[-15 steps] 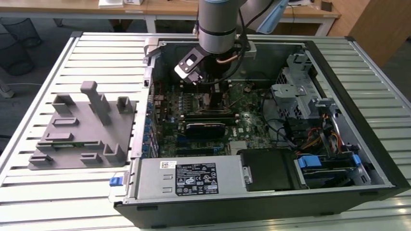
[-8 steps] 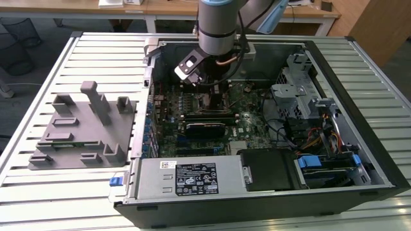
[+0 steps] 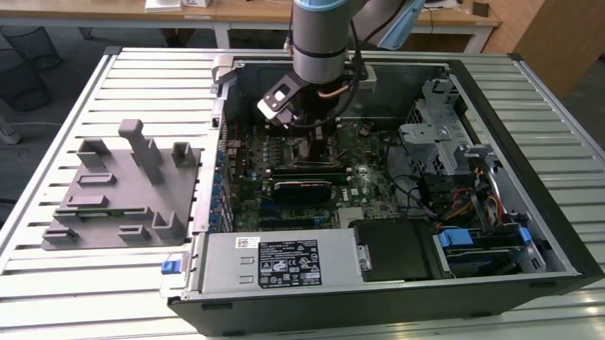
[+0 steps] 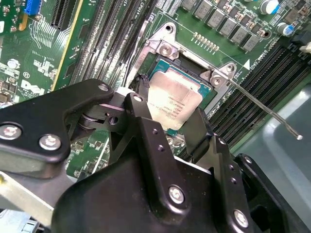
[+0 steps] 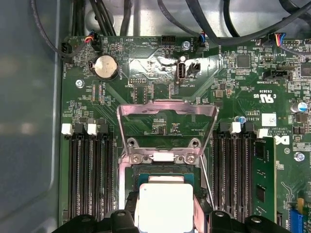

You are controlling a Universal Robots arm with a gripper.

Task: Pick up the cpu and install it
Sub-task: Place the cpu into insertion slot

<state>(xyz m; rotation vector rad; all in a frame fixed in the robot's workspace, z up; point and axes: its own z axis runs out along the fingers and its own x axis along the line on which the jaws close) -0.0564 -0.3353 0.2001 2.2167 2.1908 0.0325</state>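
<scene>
First, the exterior view: an open computer case [image 3: 557, 234] lies on a slatted metal table [image 3: 76, 283], with a grey plastic tray [image 3: 104, 212] beside it on the exterior view's left. The robot arm [image 3: 321, 42] reaches straight down into the case, its gripper [image 3: 317, 138] low over the green circuit board [image 3: 369, 177]. Next, the second wrist view: the gripper [image 4: 170, 110] has its two black fingers [image 4: 141, 114] pressed against opposite edges of the cpu [image 4: 175, 99], pinching it right at the square socket [image 4: 160, 53]; whether it is fully seated cannot be told. A thin metal lever [image 4: 262, 109] sticks out past the socket. Lastly, the first wrist view: the cpu [image 5: 163, 199] shows between the gripper [image 5: 164, 218] fingers, with the socket's metal cover frame [image 5: 167, 109] swung open beyond it and memory slots [image 5: 87, 179] on either side.
</scene>
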